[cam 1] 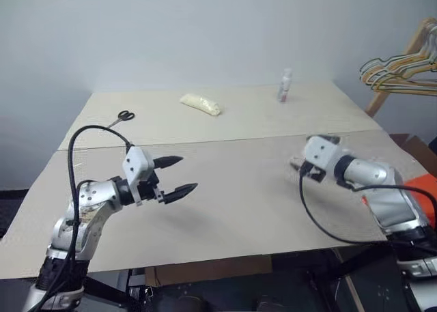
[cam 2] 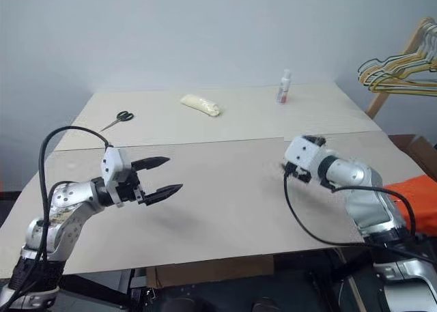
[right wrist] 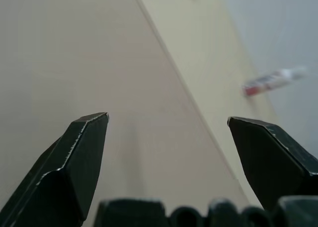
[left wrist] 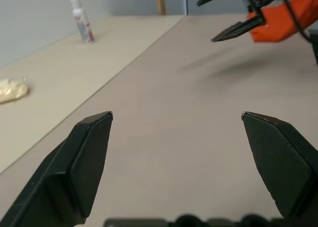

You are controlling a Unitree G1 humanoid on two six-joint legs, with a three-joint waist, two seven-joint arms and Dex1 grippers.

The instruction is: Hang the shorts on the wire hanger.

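Shorts (cam 2: 422, 196): orange, at the surface's (cam 1: 239, 209) near right edge, beside the right arm, untouched. Left gripper (cam 1: 176, 175): jaws wide, empty, above the near surface. Right gripper (left wrist: 229, 14): jaws wide, empty, above the surface. Farther: scissors (cam 1: 121, 117), pale bag (cam 1: 201, 104), bottle (cam 1: 285, 85). Far right: hangers (cam 1: 403, 69) on a wooden rack.
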